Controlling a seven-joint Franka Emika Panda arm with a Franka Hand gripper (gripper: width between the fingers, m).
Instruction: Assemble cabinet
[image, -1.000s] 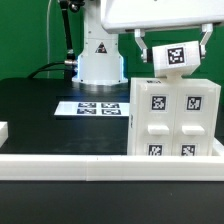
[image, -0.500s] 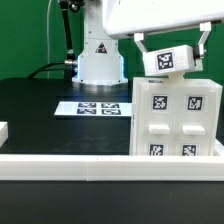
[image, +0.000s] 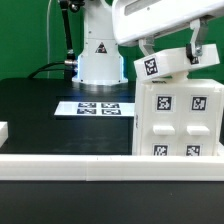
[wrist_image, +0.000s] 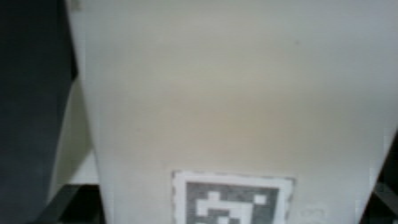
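Observation:
The cabinet box (image: 180, 125) is a large white box at the exterior view's right, with four square black-and-white tags on its facing side. My gripper (image: 170, 55) hangs just above its top and is shut on a small white tagged panel (image: 163, 66). The panel is tilted, its tag toward the exterior view's left. In the wrist view the held panel (wrist_image: 214, 90) fills most of the picture, with its tag (wrist_image: 235, 200) near one edge. I cannot tell whether the panel touches the box top.
The marker board (image: 98, 107) lies flat on the black table in front of the white robot base (image: 98, 55). A white rail (image: 100, 162) runs along the front edge. A small white piece (image: 3, 130) sits at the exterior view's far left.
The gripper and held panel have tilted. The cabinet box has shifted slightly toward the exterior view's right.

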